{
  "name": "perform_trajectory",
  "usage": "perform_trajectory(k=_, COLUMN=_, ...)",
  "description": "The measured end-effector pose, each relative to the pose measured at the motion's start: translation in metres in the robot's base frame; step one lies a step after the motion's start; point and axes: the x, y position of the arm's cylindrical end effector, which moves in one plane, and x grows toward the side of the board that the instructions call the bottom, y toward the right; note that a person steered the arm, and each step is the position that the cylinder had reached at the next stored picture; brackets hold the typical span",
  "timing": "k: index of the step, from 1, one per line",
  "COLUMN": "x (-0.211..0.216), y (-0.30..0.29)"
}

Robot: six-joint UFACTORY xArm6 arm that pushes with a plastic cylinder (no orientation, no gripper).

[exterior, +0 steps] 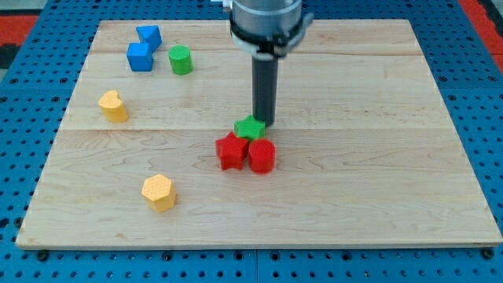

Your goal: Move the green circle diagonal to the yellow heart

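The green circle (pixel 180 60), a short cylinder, stands near the view's top left, just right of two blue blocks. The yellow heart (pixel 113 106) lies at the left, below and to the left of the green circle. My tip (pixel 264 122) rests mid-board, touching the top right of a green star (pixel 250 127), far to the right of both the circle and the heart.
Two blue blocks (pixel 148 36) (pixel 140 56) sit at the top left. A red star (pixel 231 151) and a red cylinder (pixel 262 156) lie just below the green star. A yellow hexagon (pixel 158 192) lies at the lower left. The wooden board (pixel 393 157) sits on a blue pegboard.
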Motion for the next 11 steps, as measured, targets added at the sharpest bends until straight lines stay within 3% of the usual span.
perform_trajectory(k=1, x=-0.032, y=0.007)
perform_trajectory(k=3, x=-0.219, y=-0.039)
perform_trajectory(k=4, x=-0.226, y=-0.128)
perform_trajectory(k=7, x=-0.106, y=-0.138)
perform_trajectory(k=8, x=-0.108, y=-0.164)
perform_trajectory(k=10, x=-0.015, y=-0.134)
perform_trajectory(k=11, x=-0.013, y=-0.142)
